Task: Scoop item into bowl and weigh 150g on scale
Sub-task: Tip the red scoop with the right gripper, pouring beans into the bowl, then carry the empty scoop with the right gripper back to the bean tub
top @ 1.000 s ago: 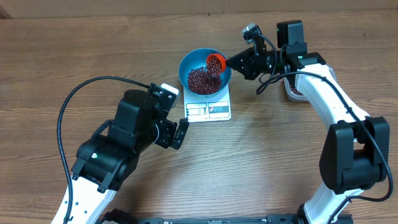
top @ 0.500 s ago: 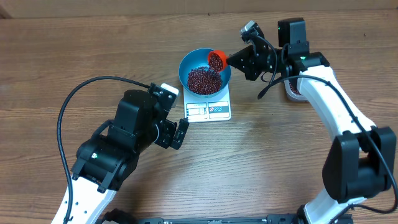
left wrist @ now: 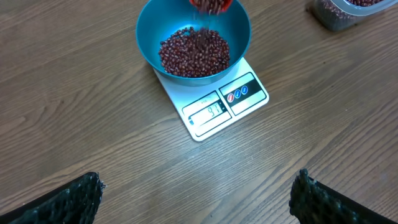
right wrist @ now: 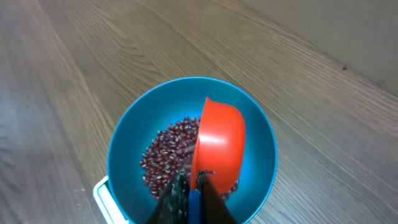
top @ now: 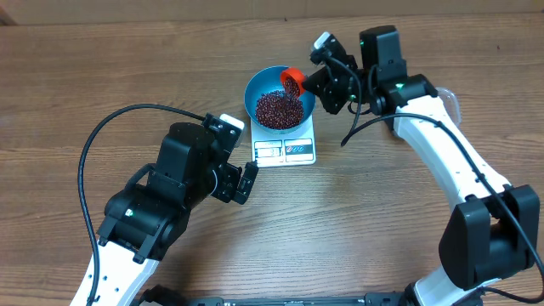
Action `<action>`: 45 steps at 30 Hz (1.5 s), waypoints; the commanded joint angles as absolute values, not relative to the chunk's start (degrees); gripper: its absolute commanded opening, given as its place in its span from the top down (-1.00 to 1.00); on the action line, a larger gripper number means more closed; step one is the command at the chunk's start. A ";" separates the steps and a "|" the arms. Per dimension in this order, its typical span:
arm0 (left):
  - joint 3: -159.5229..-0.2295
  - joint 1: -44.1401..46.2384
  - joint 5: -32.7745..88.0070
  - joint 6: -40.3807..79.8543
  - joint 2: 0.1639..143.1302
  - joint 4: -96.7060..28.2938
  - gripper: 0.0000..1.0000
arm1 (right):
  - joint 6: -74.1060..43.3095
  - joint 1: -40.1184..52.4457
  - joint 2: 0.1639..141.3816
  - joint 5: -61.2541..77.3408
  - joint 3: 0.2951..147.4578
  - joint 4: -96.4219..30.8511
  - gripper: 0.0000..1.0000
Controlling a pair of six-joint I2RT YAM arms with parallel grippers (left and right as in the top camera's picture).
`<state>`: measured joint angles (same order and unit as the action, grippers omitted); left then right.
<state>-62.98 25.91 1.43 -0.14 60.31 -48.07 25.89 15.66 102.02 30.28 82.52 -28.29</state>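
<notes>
The blue bowl (top: 252,86) stands on the white scale (top: 285,152) and holds a heap of dark red beans (top: 278,108). My right gripper (top: 311,85) is shut on the blue handle of an orange-red scoop (top: 293,78), which is tipped on its side over the bowl's far right rim. In the right wrist view the scoop (right wrist: 219,146) hangs above the beans (right wrist: 166,149), its mouth turned away. My left gripper (left wrist: 199,193) is open over bare wood in front of the scale (left wrist: 245,93), with nothing between its fingers.
A clear plastic container (left wrist: 348,11) with more beans sits to the right of the bowl, mostly hidden under my right arm in the overhead view. A black cable (top: 110,127) loops over the table left of my left arm.
My right gripper has shifted left and back with the scoop, which has turned further over above the bowl. The heap of beans looks slightly bigger. The left arm has not moved.
</notes>
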 commanded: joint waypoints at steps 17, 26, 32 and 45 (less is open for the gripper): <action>-62.78 26.28 1.06 0.19 59.99 -48.01 -0.99 | 29.06 20.49 100.38 17.32 84.16 -28.49 0.93; -62.78 26.28 1.06 0.19 59.99 -48.01 -0.99 | 29.08 23.20 100.38 12.10 84.16 -28.51 0.93; -62.78 26.28 1.06 0.19 59.99 -48.01 -0.99 | 29.93 26.24 100.27 5.72 84.16 -29.17 0.92; -62.78 26.28 1.06 0.19 59.99 -48.01 -0.99 | 26.30 27.35 95.68 3.99 84.66 -29.69 0.93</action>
